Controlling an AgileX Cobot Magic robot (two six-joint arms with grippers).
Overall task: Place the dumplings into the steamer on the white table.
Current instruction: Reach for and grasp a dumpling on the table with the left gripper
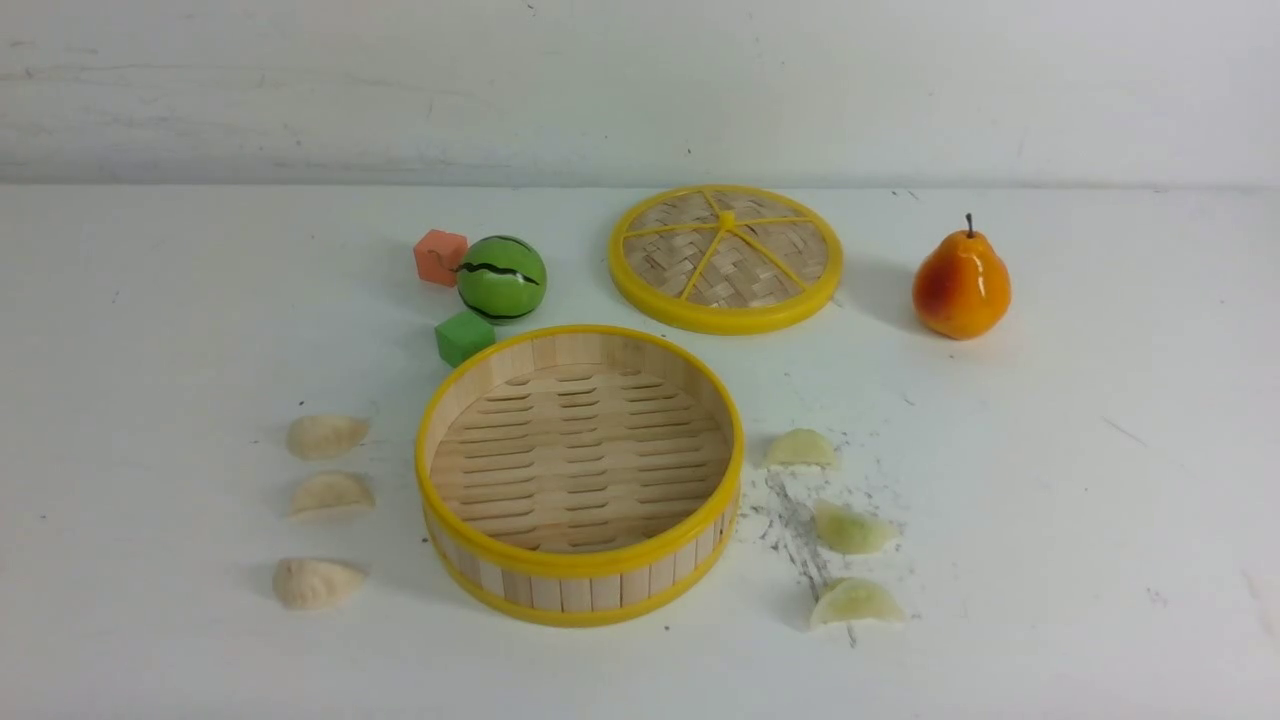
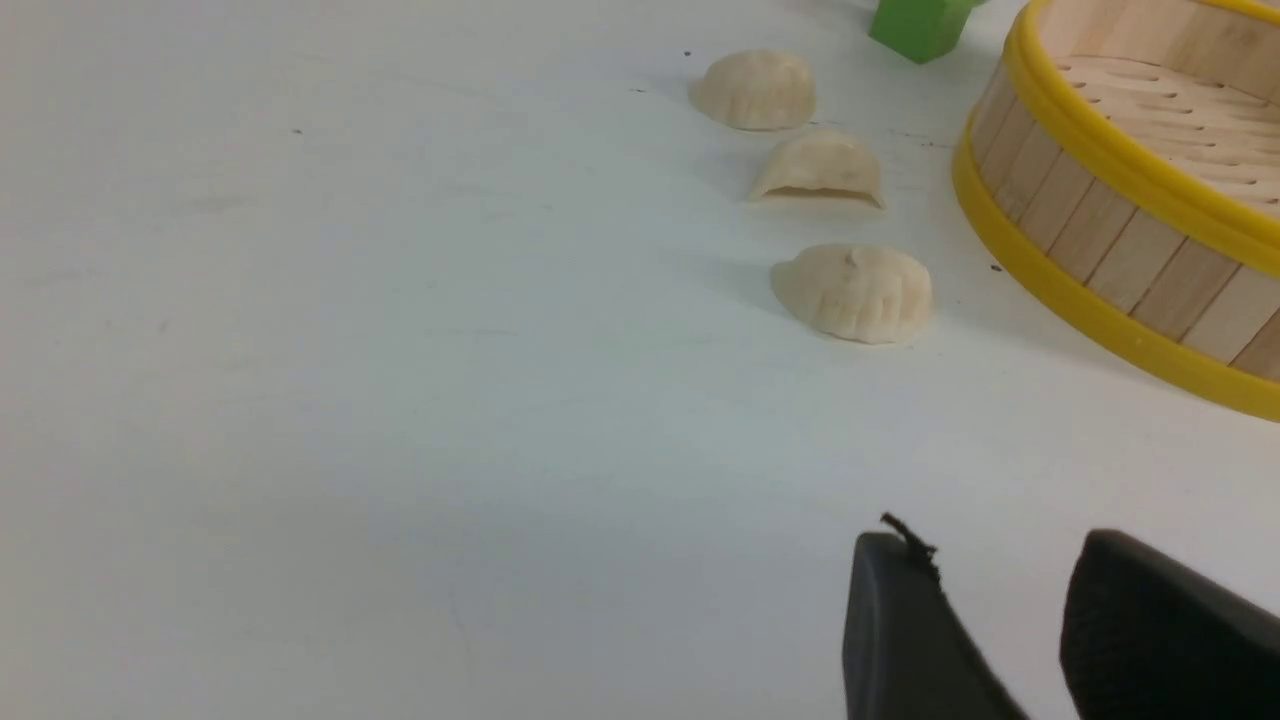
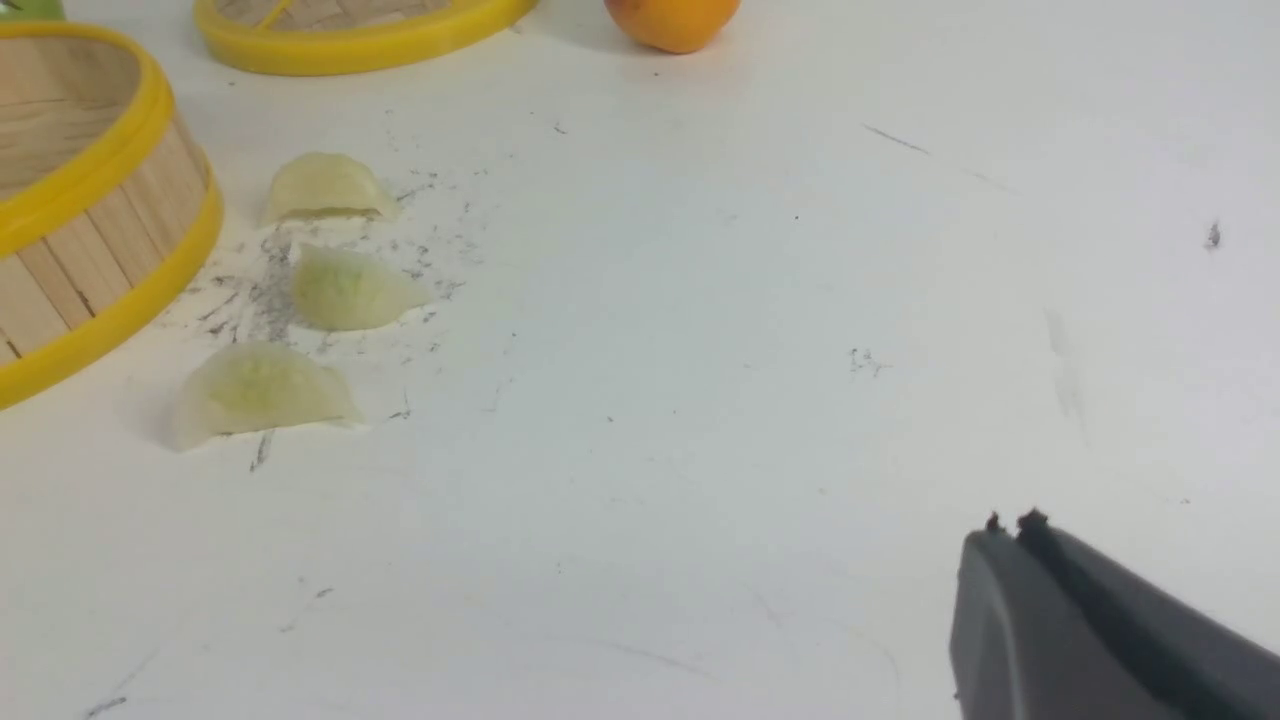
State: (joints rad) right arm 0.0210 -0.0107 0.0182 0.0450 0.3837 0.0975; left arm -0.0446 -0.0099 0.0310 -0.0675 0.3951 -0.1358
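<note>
The steamer (image 1: 580, 590) stands with nothing in it at the middle of the white table (image 1: 150, 300). Three cream-white dumplings (image 1: 327, 436) (image 1: 331, 493) (image 1: 315, 583) lie in a row left of it; they also show in the left wrist view (image 2: 852, 291). Three yellowish-green dumplings (image 1: 799, 449) (image 1: 850, 529) (image 1: 856, 602) lie right of it, also in the right wrist view (image 3: 262, 391). No gripper shows in the front view. My left gripper (image 2: 990, 550) is open and empty, short of the cream-white row. My right gripper (image 3: 1010, 525) is shut and empty, well apart from the green ones.
The flat woven lid (image 1: 726, 257) lies behind the steamer. A green ball (image 1: 501, 278), an orange cube (image 1: 440, 257) and a green cube (image 1: 464, 337) sit at the steamer's back left. A toy pear (image 1: 961, 284) stands at the back right. Grey scuffs mark the table by the green dumplings.
</note>
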